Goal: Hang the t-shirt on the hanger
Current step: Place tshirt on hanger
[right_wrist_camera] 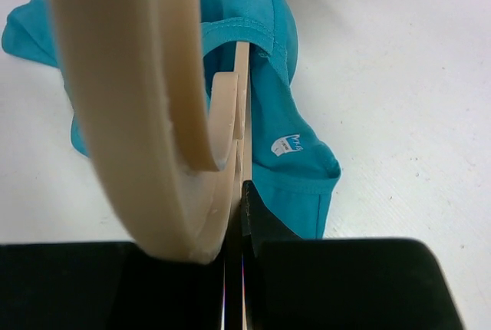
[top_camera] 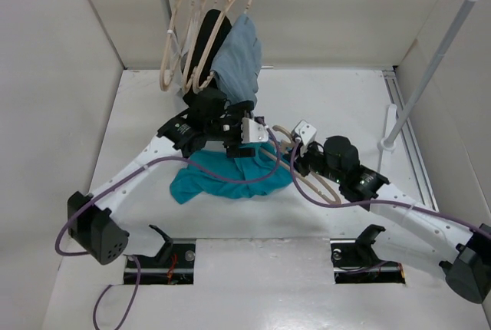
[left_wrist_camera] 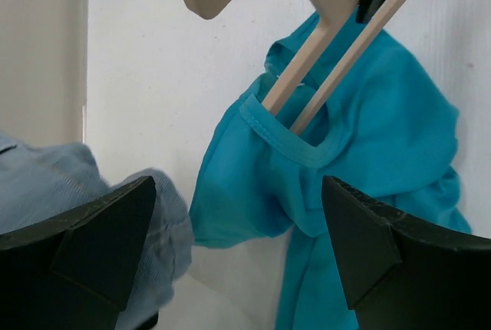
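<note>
White table (top_camera: 330, 100) with a teal t-shirt (top_camera: 207, 184) on it.
The shirt lies bunched near the middle; a post's foot (top_camera: 389, 143) stands toward the right edge.

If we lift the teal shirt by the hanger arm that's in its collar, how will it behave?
Likely floppy: the t-shirt lies crumpled in soft folds. Probably light, since it looks like thin cloth. It may slide along the smooth hanger, because only the collar rim hooks over the arm.
</note>
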